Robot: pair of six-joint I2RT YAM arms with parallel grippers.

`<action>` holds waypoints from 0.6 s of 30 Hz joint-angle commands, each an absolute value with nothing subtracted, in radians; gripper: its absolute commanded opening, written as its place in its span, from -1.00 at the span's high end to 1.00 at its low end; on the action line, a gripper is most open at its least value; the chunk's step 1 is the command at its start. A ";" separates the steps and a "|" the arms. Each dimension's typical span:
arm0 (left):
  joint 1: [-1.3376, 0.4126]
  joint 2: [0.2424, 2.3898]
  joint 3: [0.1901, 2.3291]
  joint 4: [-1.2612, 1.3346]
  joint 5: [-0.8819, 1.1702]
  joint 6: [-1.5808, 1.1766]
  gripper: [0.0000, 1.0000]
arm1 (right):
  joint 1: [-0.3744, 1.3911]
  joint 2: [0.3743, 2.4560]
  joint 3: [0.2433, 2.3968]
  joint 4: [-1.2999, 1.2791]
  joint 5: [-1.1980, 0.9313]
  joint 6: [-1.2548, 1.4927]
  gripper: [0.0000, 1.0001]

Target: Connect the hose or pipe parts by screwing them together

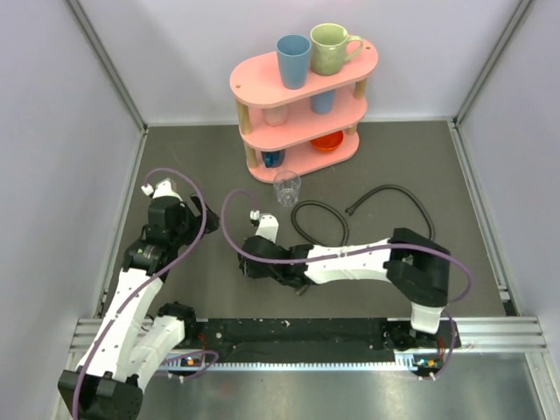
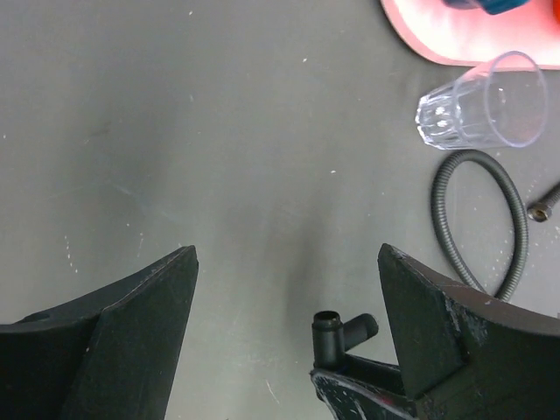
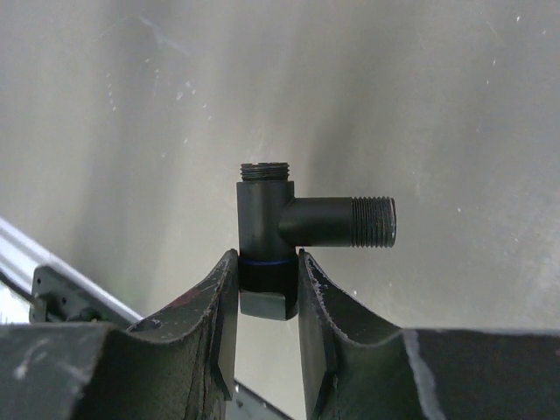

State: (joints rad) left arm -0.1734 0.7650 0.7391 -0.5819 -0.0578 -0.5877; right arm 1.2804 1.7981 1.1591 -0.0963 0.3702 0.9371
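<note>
A black pipe fitting (image 3: pixel 262 219) with two threaded ends at right angles stands upright in my right gripper (image 3: pixel 267 258), which is shut on its base. In the top view this gripper (image 1: pixel 255 220) sits left of centre. My left gripper (image 2: pixel 287 254) is open and holds nothing. The fitting (image 2: pixel 337 337) shows low between its fingers, nearer the right one and touching neither. A thin black flexible hose (image 1: pixel 319 219) lies looped on the table, arcing right (image 1: pixel 402 191). Its loop (image 2: pixel 516 236) and one end fitting (image 2: pixel 542 210) show in the left wrist view. The left gripper (image 1: pixel 194 214) is left of the fitting.
A clear plastic glass (image 1: pixel 286 186) stands beside the hose loop, just in front of a pink three-tier shelf (image 1: pixel 262 79) holding cups and bowls. Grey walls enclose the table on the left, back and right. Purple cables loop over both arms.
</note>
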 commanded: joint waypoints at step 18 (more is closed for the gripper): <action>-0.129 0.796 0.722 -0.584 0.037 -0.609 -0.77 | 1.281 1.807 1.270 -0.173 0.373 0.723 0.13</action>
State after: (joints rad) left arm -0.1326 0.7994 0.7017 -0.5846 -0.0093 -0.6292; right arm 1.2804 1.9511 1.3048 -0.1909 0.3912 0.9833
